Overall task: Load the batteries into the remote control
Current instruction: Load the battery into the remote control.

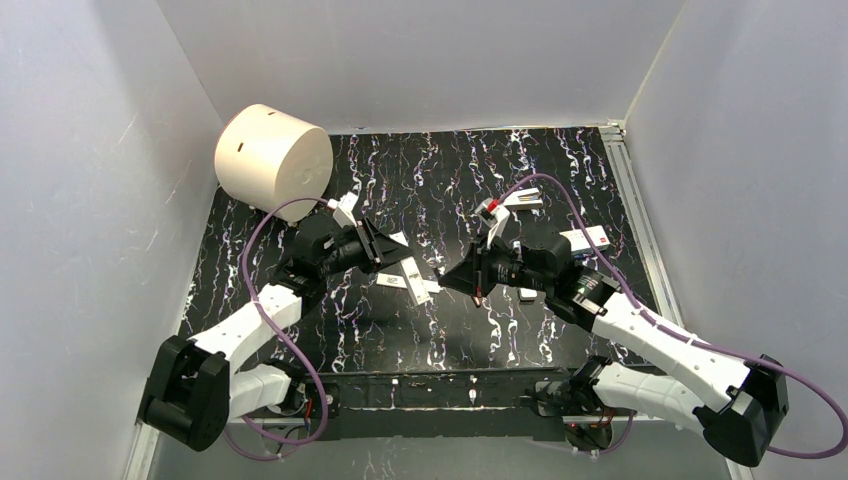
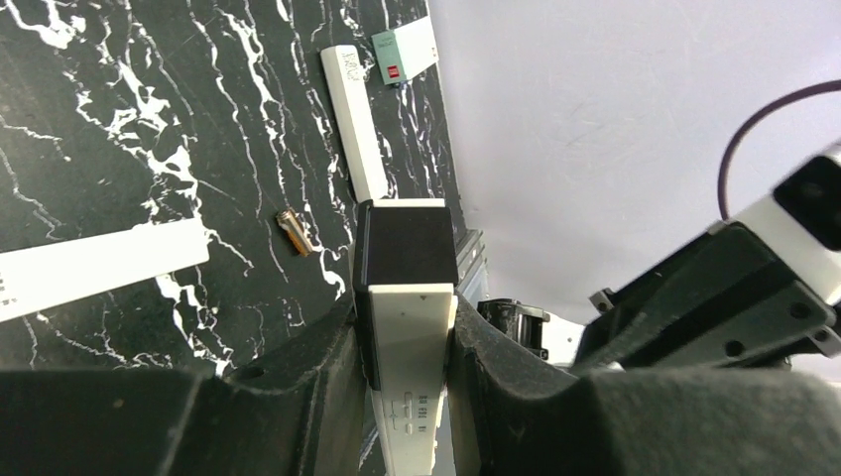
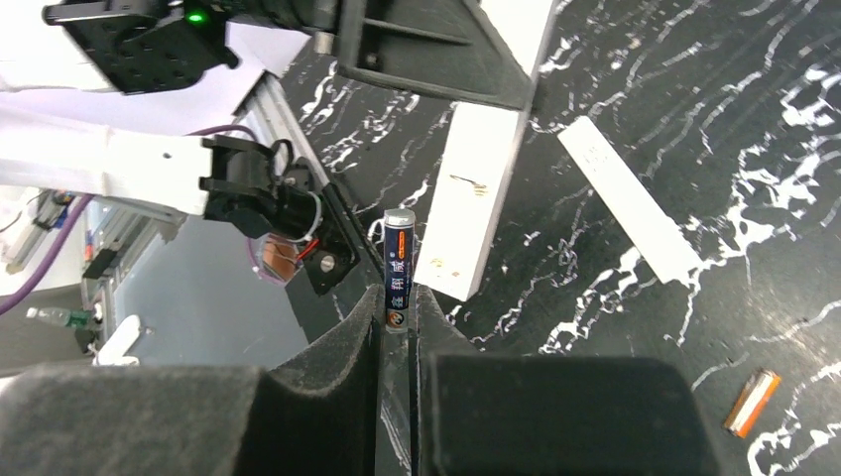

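Black marble table with white veins, closed in by white walls, fills the top view. I count one cream cylinder at the far left corner and two arms coming in from the near edge. The left gripper is clenched on the one remote control and holds it over the middle of the table. The right gripper points at it from the right side, very near.

From the left wrist I see both jaws pressing the long sides of the remote control, with its dark end pointing toward the camera. On the table beyond it I count four things. These are the first battery lying flat, the first white strip just beside it, the second white strip further left, and one pale green and white box with a red mark near the table edge.

From the right wrist I see the jaws clamped on the second battery, upright with its metal cap up. It is just beside the free end of the remote control, and I cannot tell if they touch. The first battery lies well apart from them on the table, and one of the white strips lies between. That makes two batteries, one gripped and one on the table.
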`<move>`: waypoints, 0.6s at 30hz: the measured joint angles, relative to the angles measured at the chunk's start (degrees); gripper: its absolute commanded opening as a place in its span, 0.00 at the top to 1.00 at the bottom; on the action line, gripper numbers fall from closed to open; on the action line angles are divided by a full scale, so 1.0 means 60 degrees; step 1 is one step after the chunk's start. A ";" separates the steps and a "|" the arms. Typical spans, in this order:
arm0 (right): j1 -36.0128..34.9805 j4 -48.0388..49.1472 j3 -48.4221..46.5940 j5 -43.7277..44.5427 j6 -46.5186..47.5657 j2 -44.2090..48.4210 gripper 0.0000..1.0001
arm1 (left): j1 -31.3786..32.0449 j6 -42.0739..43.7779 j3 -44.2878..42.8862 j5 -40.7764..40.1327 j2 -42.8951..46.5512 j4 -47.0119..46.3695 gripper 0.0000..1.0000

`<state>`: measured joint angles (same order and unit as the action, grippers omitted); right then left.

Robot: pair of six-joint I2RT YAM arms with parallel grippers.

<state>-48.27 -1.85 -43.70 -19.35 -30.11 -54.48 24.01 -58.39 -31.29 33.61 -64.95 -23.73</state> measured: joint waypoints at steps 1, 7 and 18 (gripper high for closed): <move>0.0000 -0.0106 -0.0007 0.0087 -0.0004 -0.0007 0.86 | 0.0033 -0.0040 0.0011 -0.0004 0.0000 -0.0109 1.00; -0.0036 -0.1271 -0.0495 0.1042 -0.0160 -0.0557 0.86 | 0.0222 -0.0284 0.0419 -0.0266 0.0127 -0.0871 1.00; -0.1111 -0.3089 -0.2022 0.2503 -0.0189 -0.1993 0.84 | 0.0331 -0.0958 0.0976 -0.0962 0.0182 -0.1337 1.00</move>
<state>-54.94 -20.38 -55.83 -4.34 -31.24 -66.43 26.00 -64.14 -25.43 27.83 -63.86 -31.75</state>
